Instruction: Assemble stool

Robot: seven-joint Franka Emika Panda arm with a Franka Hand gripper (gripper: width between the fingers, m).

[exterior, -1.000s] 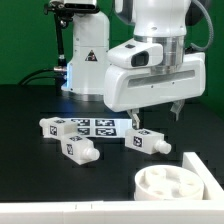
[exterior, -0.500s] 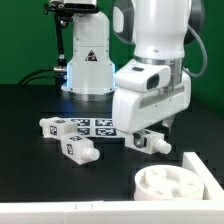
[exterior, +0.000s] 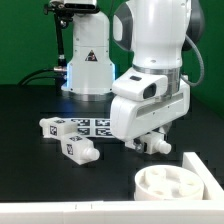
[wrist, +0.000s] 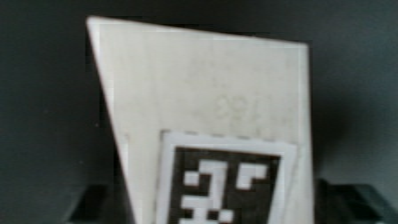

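Straddling a leg (exterior: 158, 146) lying on the worktop (exterior: 30, 120) near the seat (exterior: 170, 185), the hand (exterior: 148, 138) is sitting low over it. Its jaws are not gripping yet. Centring on the leg's body and closing squarely should be keeping it from twisting.

bare table (exterior: 25, 135) at the exterior view's left; legs (exterior: 80, 151), marker board (exterior: 92, 125), seat (exterior: 170, 185) and apparently a bar (exterior: 205, 165) rightward
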